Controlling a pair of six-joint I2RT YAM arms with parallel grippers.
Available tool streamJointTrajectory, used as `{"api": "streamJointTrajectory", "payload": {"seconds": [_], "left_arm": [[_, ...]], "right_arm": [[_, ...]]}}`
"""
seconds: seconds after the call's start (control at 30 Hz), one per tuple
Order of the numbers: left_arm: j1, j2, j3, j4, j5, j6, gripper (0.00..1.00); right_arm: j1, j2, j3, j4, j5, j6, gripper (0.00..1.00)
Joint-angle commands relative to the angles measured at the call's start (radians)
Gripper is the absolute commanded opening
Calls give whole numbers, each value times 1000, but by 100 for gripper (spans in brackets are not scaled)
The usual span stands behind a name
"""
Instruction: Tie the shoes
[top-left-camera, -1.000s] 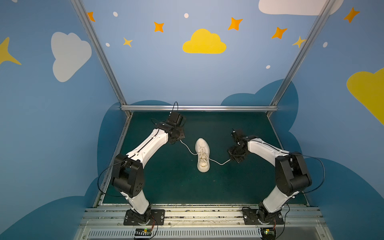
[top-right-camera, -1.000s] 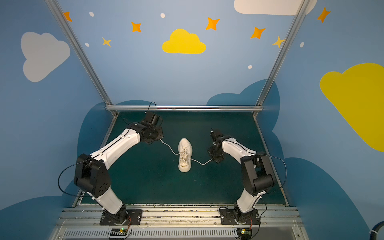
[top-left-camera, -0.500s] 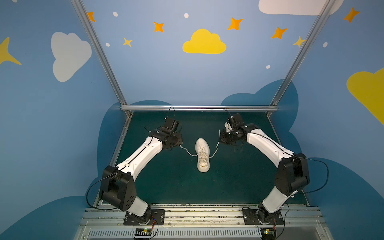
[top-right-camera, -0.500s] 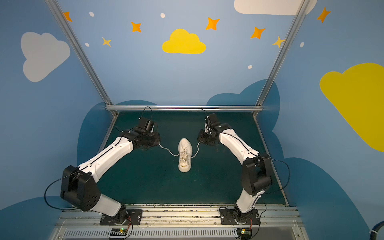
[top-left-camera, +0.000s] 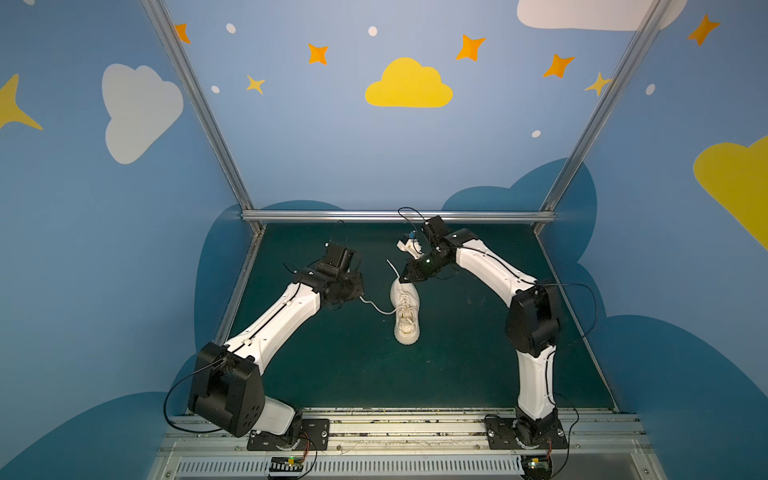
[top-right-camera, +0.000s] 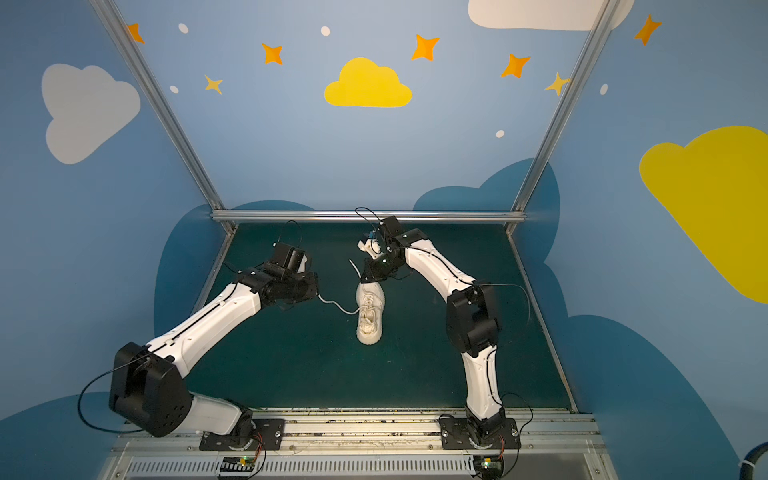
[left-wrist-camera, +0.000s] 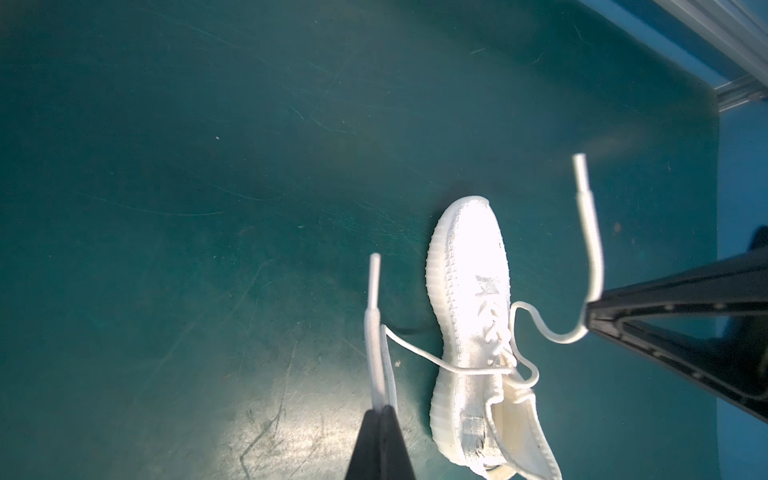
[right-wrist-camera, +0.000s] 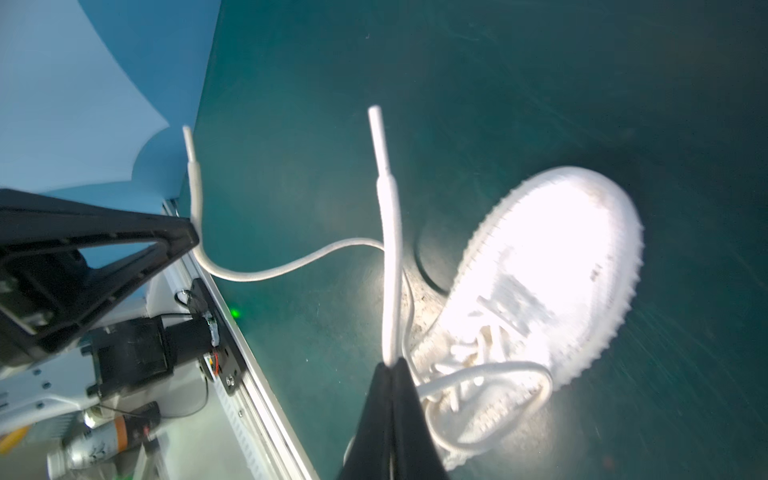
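A dark green counter (top-left-camera: 332, 374) spreads beneath the left gripper (top-left-camera: 360, 296) and the right gripper (top-left-camera: 402, 279); the wrist views show pale scratches on it. Beyond the right gripper a silver bar (top-left-camera: 395, 216) runs along the counter's far edge, and slanted metal posts (top-left-camera: 195, 104) rise from its ends. Blue walls (top-left-camera: 311, 158) stand behind and to either side of the grippers, painted with a yellow cloud (top-left-camera: 408, 85), white clouds (top-left-camera: 139, 110) and orange stars (top-left-camera: 318, 54). A metal rail (top-left-camera: 415, 428) lies nearer the camera than both grippers. In the right wrist view a silver can with an orange band (right-wrist-camera: 81, 451) shows off the counter, past its edge.
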Motion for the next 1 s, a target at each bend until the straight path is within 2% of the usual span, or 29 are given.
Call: {"api": "streamJointTrajectory", "payload": {"seconds": [0.0,0.17,0.43,0.5,0.7,0.77,0.83,0.97], "left_arm": [[7,-33,-13,23,38,37,4],[8,-34,-32,27,79,51,4],[11,-63,-63,27,81,72,4],[12,-73,-71,23,86,74,4],[12,-96,-100,30,90,83,4],[11,-94,-101,31,85,95,4],[13,-94,-97,39,84,111,5],[12,-83,-55,55,108,174,5]], "right_arm": [[26,61,91,-109,-16,-109,0],[44,147,185,-155,-4,-138,0],[87,257,281,-201,14,-164,2],[90,280,301,-205,23,-159,18],[94,301,370,-226,46,-148,44],[90,284,368,-218,50,-141,58],[84,265,363,-211,60,-122,63],[26,170,280,-139,73,-26,64]]}}
